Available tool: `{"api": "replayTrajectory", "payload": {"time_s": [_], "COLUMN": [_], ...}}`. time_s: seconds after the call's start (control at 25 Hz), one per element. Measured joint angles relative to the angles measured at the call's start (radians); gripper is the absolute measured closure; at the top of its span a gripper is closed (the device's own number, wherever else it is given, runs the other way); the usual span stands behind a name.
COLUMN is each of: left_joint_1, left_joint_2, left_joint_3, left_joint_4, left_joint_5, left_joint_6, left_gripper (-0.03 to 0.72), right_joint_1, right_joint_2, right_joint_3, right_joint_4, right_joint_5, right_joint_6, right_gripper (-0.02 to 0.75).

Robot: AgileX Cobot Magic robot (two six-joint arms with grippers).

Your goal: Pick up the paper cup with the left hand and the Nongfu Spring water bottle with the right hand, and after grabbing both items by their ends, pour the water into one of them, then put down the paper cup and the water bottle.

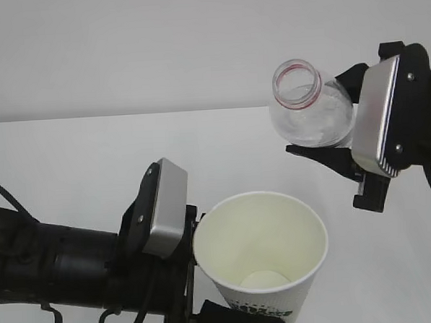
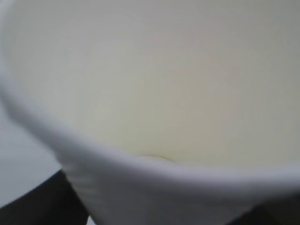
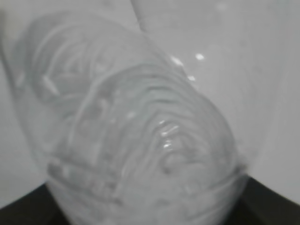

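The white paper cup (image 1: pixel 260 253) is upright at the bottom centre, its cream inside open to view. My left gripper (image 1: pixel 241 308) is shut on its lower wall. In the left wrist view the cup (image 2: pixel 154 93) fills the frame, with dark fingers (image 2: pixel 28 204) at the lower corners. Up and to the right of the cup, my right gripper (image 1: pixel 336 115) is shut on the base end of the clear water bottle (image 1: pixel 310 109). The bottle lies tilted, and its uncapped red-ringed mouth (image 1: pixel 296 78) points up and left. The ribbed bottle (image 3: pixel 136 140) fills the right wrist view. I cannot make out any water or stream.
A white tabletop (image 1: pixel 71 162) runs back to a plain pale wall. My left arm with its cables (image 1: pixel 54 264) crosses the lower left. The silver box on the right wrist (image 1: pixel 378 117) hangs at the right edge.
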Motion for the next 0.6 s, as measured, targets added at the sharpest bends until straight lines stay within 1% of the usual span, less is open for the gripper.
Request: {"api": "replayTrajectory", "payload": {"time_s": [0.12,0.6], "left_joint_1": [0.000,0.000], "left_joint_2": [0.000,0.000], "left_joint_3": [0.000,0.000], "left_joint_4": [0.018,0.020], "left_joint_5": [0.001,0.001], "left_joint_6": [0.000,0.000], "left_gripper": [0.151,0.151], "right_joint_1": [0.000,0.000], "right_joint_2": [0.000,0.000], "right_joint_3": [0.000,0.000], "right_joint_4": [0.000,0.000], "right_joint_5": [0.002,0.019], "right_joint_6": [-0.027,-0.160], "right_gripper": [0.262,0.262]}}
